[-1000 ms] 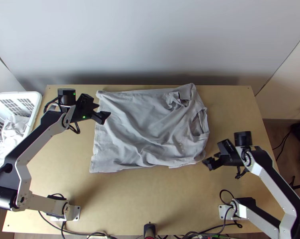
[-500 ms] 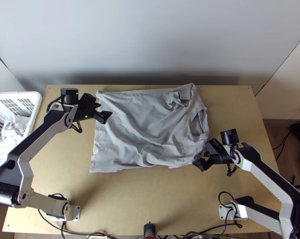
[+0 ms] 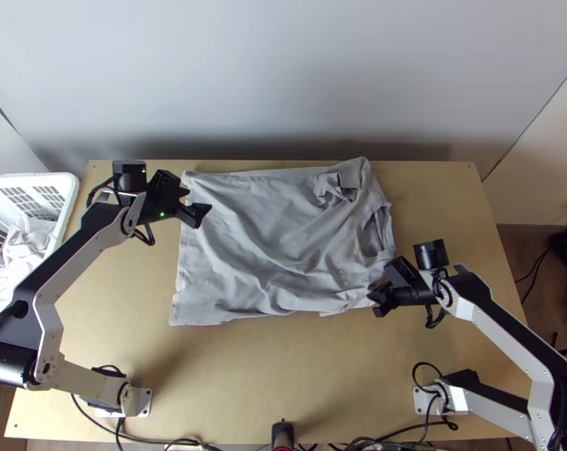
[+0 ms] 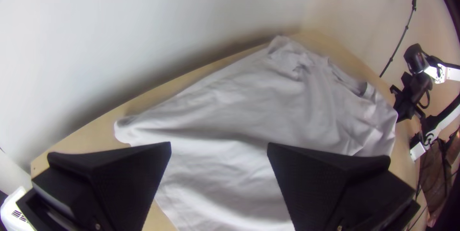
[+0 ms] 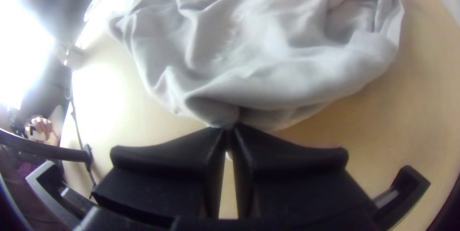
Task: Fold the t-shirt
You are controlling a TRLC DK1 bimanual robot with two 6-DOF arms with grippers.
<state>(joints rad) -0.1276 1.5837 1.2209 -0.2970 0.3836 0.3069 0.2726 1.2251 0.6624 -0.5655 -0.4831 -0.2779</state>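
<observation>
One t-shirt (image 3: 276,240), one left tool (image 3: 198,201), one right tool (image 3: 375,298) (pinching it).

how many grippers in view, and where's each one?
2. Left gripper: open, over the t-shirt's edge on the laundry basket side. Right gripper: shut on cloth at the shirt's near corner, collar end. Neither is hidden.

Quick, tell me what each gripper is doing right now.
Left gripper: open, holding nothing, over the end of the t-shirt nearer its own side.
Right gripper: closed on the t-shirt's edge.
</observation>
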